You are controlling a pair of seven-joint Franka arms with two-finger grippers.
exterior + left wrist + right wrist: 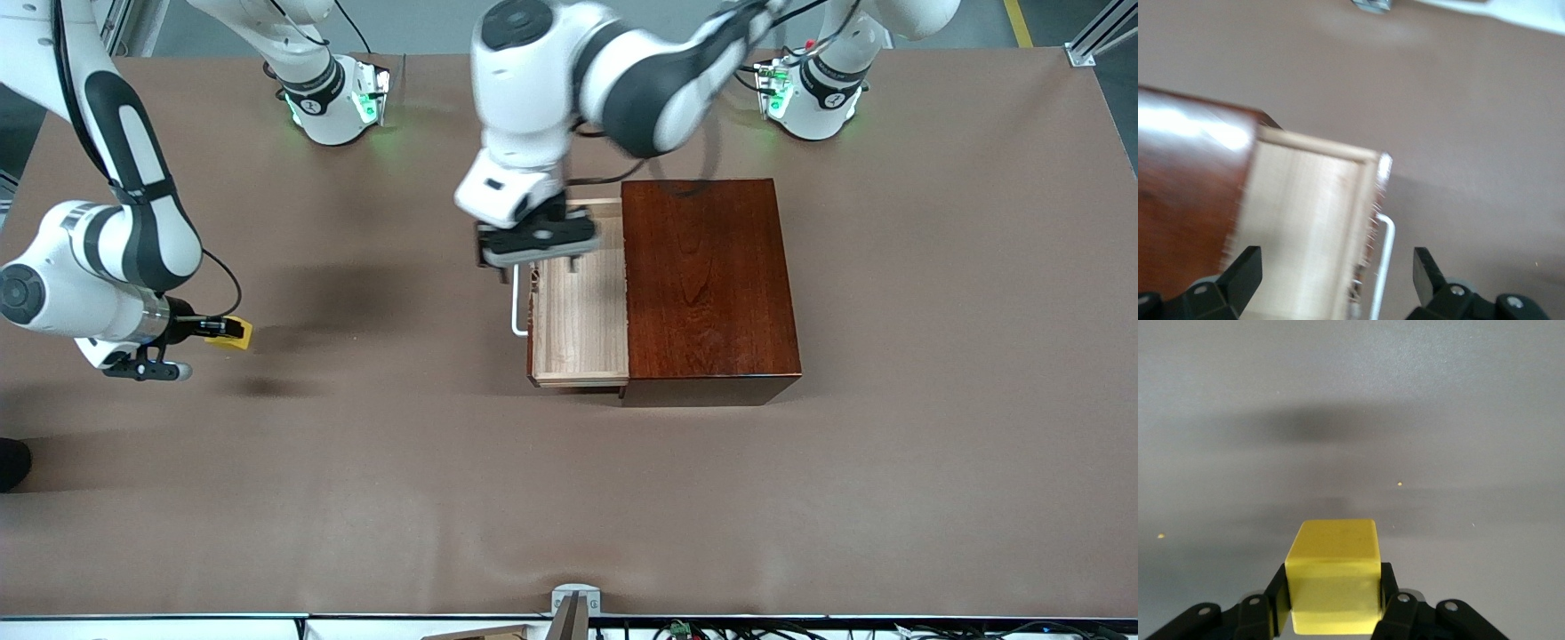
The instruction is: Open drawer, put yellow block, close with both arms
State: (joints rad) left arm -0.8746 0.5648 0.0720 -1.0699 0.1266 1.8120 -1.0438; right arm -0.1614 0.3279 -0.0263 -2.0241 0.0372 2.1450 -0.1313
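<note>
The drawer stands pulled out of the dark reddish-brown box, its pale tray bare inside. Its white bar handle faces the right arm's end of the table. My left gripper hangs open over the drawer's front and handle, holding nothing. In the left wrist view the drawer and handle lie between the spread fingers of the left gripper. My right gripper is shut on the yellow block, a little above the table toward the right arm's end. The right wrist view shows the block clamped between the fingers.
A brown cloth covers the table. A metal bracket sits at the table edge nearest the front camera. A dark object shows at the right arm's end of the table.
</note>
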